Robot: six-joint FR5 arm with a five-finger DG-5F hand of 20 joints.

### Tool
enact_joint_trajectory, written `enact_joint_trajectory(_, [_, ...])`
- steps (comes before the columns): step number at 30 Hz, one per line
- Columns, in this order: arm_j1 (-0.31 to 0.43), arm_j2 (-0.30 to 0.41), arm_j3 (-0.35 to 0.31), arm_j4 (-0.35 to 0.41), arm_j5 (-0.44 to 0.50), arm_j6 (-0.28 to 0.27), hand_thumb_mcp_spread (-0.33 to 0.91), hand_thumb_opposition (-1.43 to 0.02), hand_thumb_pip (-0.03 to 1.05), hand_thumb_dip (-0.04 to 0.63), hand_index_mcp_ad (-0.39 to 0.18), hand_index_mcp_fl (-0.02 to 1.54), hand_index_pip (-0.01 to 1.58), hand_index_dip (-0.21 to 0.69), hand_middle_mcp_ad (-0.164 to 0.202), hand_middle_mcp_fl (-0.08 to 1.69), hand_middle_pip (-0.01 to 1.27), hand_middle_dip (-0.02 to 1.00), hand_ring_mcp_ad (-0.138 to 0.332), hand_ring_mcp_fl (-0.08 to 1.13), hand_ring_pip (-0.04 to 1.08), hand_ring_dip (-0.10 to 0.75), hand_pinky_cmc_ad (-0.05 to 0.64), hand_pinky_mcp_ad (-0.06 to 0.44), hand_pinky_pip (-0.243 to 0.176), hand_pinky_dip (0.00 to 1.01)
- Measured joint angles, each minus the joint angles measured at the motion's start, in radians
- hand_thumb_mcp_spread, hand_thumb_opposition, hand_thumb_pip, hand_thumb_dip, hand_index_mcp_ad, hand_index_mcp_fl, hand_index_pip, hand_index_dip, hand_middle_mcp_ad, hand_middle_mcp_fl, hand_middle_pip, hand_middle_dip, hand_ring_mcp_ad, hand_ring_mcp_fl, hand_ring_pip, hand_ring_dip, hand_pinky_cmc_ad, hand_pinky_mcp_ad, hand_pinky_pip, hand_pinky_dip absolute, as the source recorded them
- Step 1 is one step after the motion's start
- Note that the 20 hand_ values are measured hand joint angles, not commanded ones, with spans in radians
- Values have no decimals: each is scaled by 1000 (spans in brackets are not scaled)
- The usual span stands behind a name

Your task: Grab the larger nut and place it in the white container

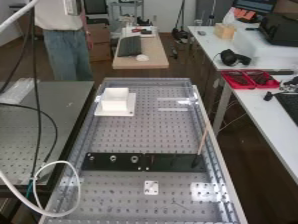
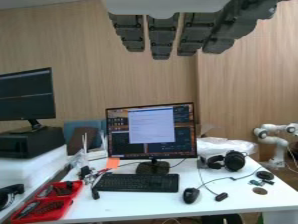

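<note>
Low in the high view, the larger nut (image 1: 113,158) stands on the flat black bar (image 1: 102,165), between the smaller nut (image 1: 91,157) and the bearing (image 1: 134,159). Farther up the bench, toward its far left corner, is the square white container (image 1: 115,105) on a white base plate. My hand (image 2: 162,36) hangs at the top of the wrist view with its dark grey fingers straight and apart, holding nothing; it faces a desk and a wooden wall, away from the nut.
A thin upright stick (image 1: 201,142) stands at the bar's right end. White tubing (image 1: 78,192) loops over the bench's near left side. A small white plate (image 1: 151,188) lies nearer than the bar. Red trays (image 1: 249,79) and a keyboard (image 2: 136,182) are on the side desk.
</note>
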Motion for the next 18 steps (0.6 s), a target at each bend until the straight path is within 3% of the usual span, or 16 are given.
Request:
enact_joint_trajectory(3, [0,2,-1,0,0,0,12,-38,45,2,10,23,3,-7,51,24,19,30,66,0,14,16,51,44,-12,33])
enact_joint_trajectory(5, [-1,3,-3,-1,1,0,147,-215,267,37,10,24,21,21,51,9,56,58,66,0,10,30,61,68,-12,164])
enact_joint_trajectory(6, [-1,4,-3,-1,1,0,180,-288,314,37,10,21,24,42,51,9,73,80,66,-2,23,40,99,101,-14,215])
enact_joint_trajectory(8, [-1,4,-4,-2,1,1,192,-436,305,35,0,21,35,49,51,0,93,110,79,2,35,56,183,183,-26,332])
enact_joint_trajectory(11, [-1,5,-5,-3,1,0,202,-550,325,37,-7,24,51,65,51,10,108,159,119,-2,52,86,278,265,-51,443])
enact_joint_trajectory(13, [-1,6,-6,-2,1,0,197,-607,328,35,-7,19,51,80,52,2,106,175,138,0,61,94,316,297,-73,503])
enact_joint_trajectory(18, [-2,7,-10,2,1,0,199,-648,333,37,-9,24,72,96,56,10,124,197,166,-2,84,101,384,328,-82,586])
